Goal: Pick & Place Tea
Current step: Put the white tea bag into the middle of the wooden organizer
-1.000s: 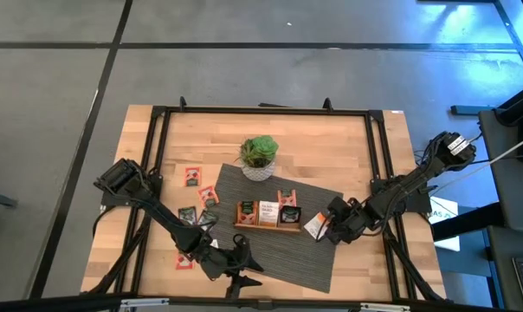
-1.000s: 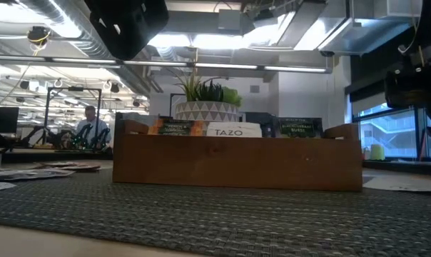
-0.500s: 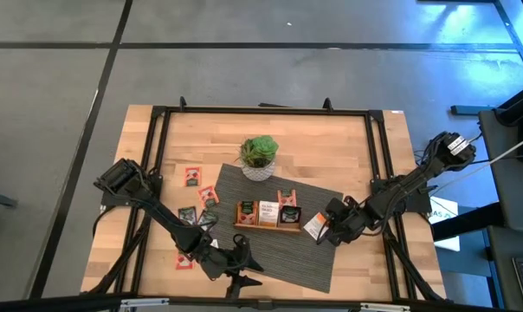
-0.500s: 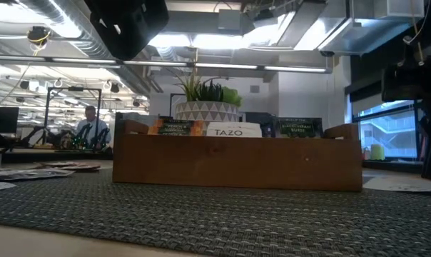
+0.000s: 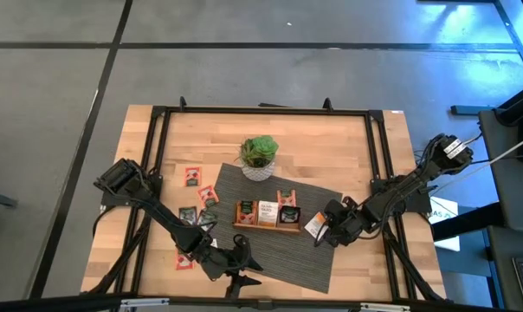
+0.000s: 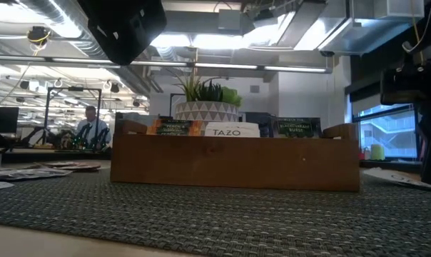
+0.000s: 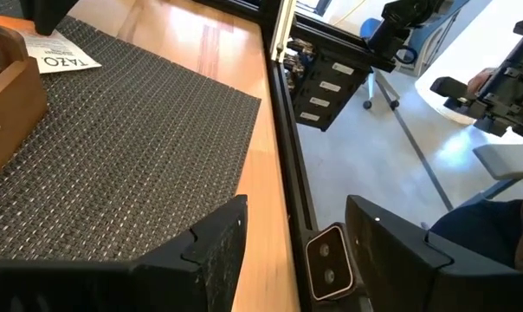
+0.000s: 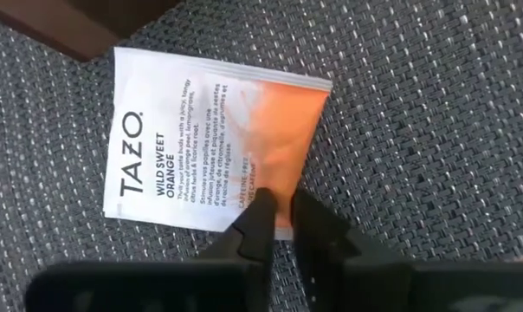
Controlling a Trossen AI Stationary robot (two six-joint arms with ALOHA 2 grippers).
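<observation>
Right gripper: jaws nearly closed, pinching the orange edge of a white-and-orange tea sachet that lies flat on the grey woven mat, just beside the right end of the wooden tray. Sachet print: "TAZO", "WILD SWEET ORANGE". Tray: three compartments, sachets standing in each; the middle one reads "TAZO". Plant pot: behind the tray, at the mat's far edge. Loose sachets: several on the bare wood left of the mat. Left gripper: jaws half open, empty, at the mat's near edge by the table's front rail
</observation>
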